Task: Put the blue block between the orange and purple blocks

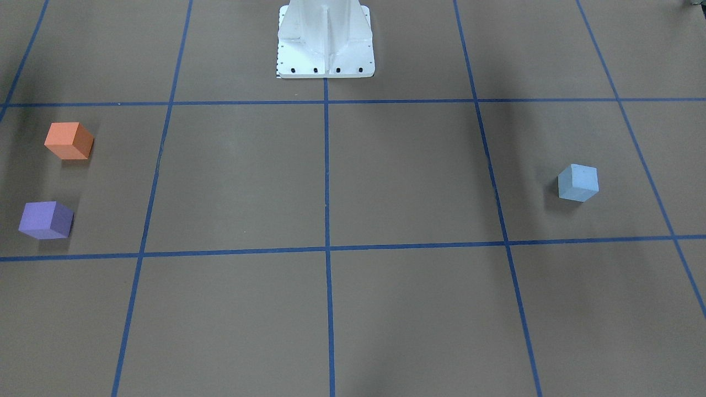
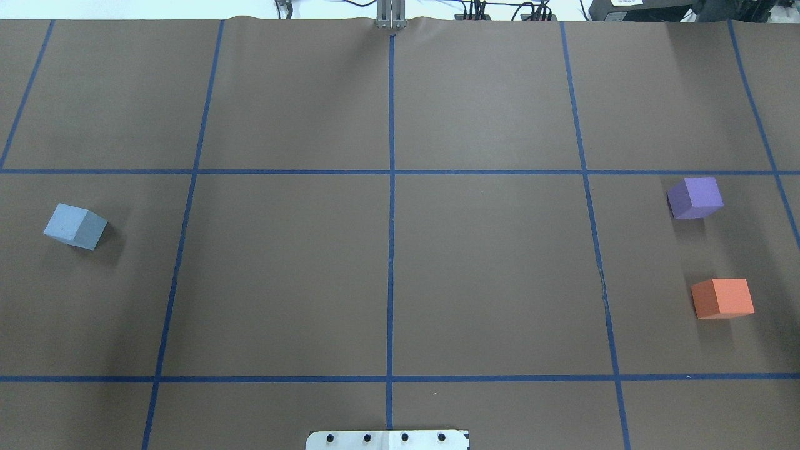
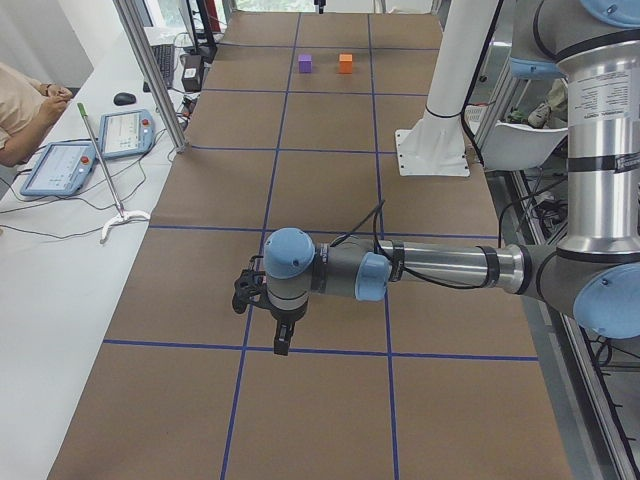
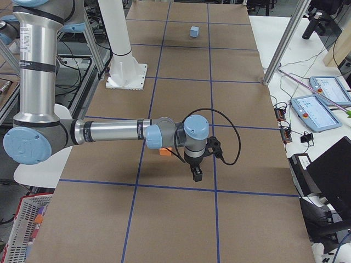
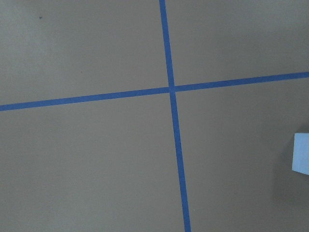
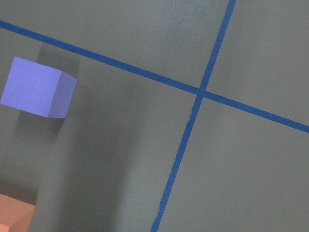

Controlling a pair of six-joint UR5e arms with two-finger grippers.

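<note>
Black two-finger grippers, two. The left gripper (image 3: pixel 282 343) hangs fingers-down over a line of blue tape (image 2: pixel 391 250) at the robot's left end of the table (image 2: pixel 487 281). The right gripper (image 4: pixel 196 174) hangs the same way at the right end. Each shows only in a side view, so I cannot tell whether the fingers are spread or pressed together. Blocks, three, one of each colour, all resting on the table and none held. The blue block (image 2: pixel 75 226) sits alone on the robot's left side, turned at an angle to the grid, and only its edge appears at the right border of the left wrist view. The orange block (image 2: pixel 722 298) and purple block (image 2: pixel 694 197) sit on the right side, near each other but apart, well away from the blue one, with the orange nearer the robot. White robot base (image 1: pixel 325 38), one. Handheld control screens (image 3: pixel 60 165) on the side bench, two. Printed label (image 3: pixel 600 95) on the near arm, one, too small to read.
</note>
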